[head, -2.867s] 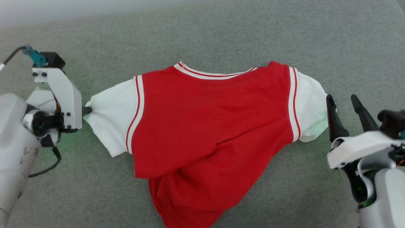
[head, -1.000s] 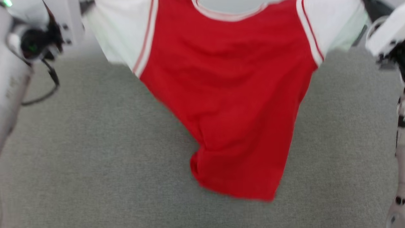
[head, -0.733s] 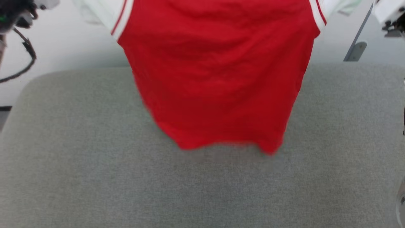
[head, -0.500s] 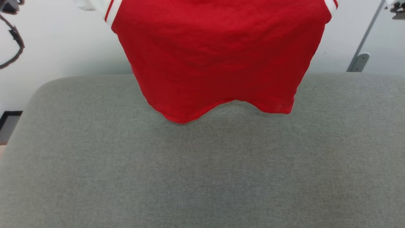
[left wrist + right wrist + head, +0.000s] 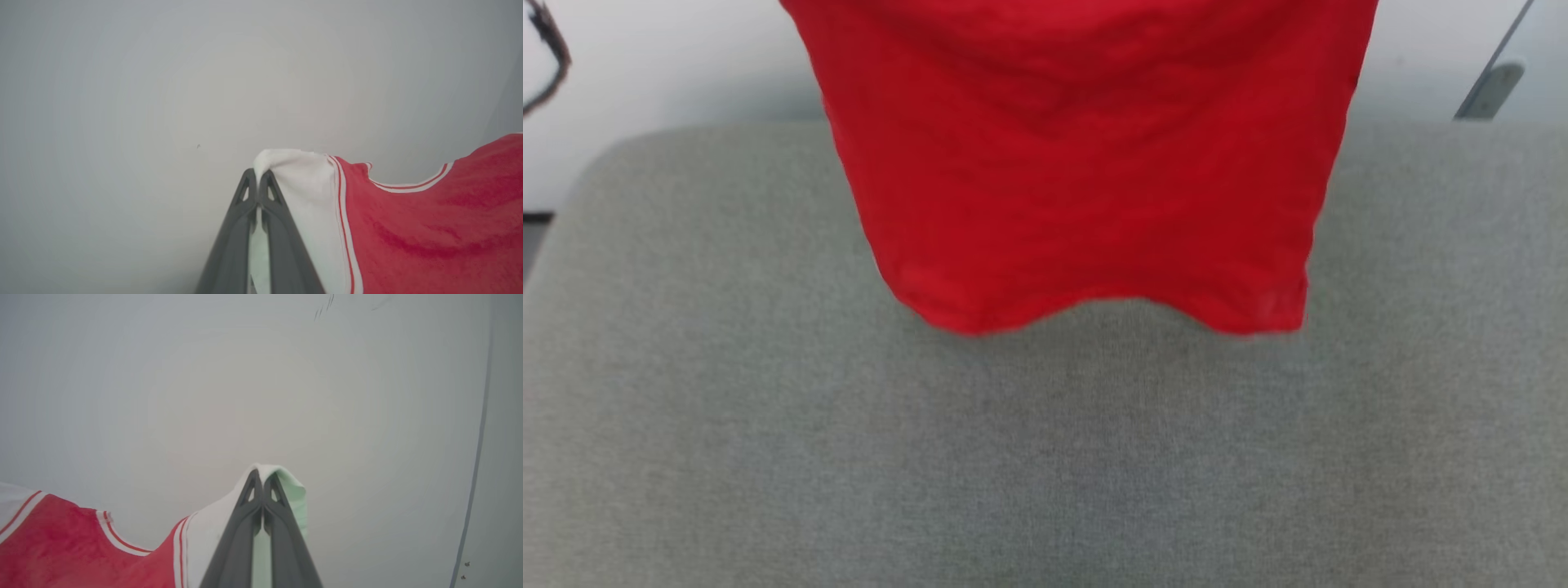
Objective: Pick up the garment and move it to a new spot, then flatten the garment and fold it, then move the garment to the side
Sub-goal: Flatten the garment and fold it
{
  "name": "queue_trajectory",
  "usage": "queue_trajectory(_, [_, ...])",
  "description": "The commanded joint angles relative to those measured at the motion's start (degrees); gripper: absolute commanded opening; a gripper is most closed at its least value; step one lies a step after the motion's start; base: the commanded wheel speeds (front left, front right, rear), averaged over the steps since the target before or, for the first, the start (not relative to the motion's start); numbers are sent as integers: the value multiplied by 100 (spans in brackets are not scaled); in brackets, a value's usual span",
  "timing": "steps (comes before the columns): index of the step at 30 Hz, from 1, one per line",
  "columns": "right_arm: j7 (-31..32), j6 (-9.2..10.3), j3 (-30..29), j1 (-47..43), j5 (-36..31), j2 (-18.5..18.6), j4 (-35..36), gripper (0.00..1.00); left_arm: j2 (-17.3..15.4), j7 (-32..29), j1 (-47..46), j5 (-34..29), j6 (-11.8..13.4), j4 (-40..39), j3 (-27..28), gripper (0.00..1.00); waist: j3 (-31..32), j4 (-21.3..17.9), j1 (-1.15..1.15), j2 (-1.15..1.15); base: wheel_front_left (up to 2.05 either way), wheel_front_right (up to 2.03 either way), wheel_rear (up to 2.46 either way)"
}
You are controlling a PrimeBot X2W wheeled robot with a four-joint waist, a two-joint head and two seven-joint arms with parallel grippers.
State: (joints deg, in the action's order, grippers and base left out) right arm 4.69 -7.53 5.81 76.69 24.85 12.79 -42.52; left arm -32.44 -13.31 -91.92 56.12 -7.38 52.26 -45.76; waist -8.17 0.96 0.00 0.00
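We see the garment [image 5: 1078, 163] hanging at 12 o'clock in the head view, its red hem low over the grey pad [image 5: 1045, 457]; we cannot tell if it touches. Our left gripper [image 5: 258, 176] is clamped tight on 1 white sleeve [image 5: 302, 192], red body at 3 o'clock; our right gripper [image 5: 263, 476] pinches the other sleeve [image 5: 212, 539], body at 8 o'clock

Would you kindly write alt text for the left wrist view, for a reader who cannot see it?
The dark left gripper, shut, pinches the white sleeve of the garment, a red jersey with striped trim, holding it up before a plain pale wall. The red body spreads toward the view's lower right.
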Motion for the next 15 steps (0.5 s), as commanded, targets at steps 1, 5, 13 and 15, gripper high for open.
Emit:
queue_trajectory(1, [-256, 8, 100, 215, -159, 3, -107, 0, 48, 200, -214, -116, 19, 36, 6, 0, -567, -65, 0, 0, 0, 0, 0])
queue_trajectory(5, [-1163, 9, 115, 633, -637, 46, -461, 0, 174, 935, -631, -348, 132, 123, 62, 0, -1046, -85, 0, 0, 0, 0, 0])
queue_trajectory(13, [-1977, 9, -161, 1273, -1787, 183, -573, 0, 368, 2376, -1153, -413, 70, 127, 331, 0, -1806, 61, 0, 0, 0, 0, 0])
queue_trajectory(15, [-1987, 9, -213, 1239, -2023, 215, -305, 0, 353, 2551, -1104, -422, 23, 70, 289, 0, -1947, 128, 0, 0, 0, 0, 0])
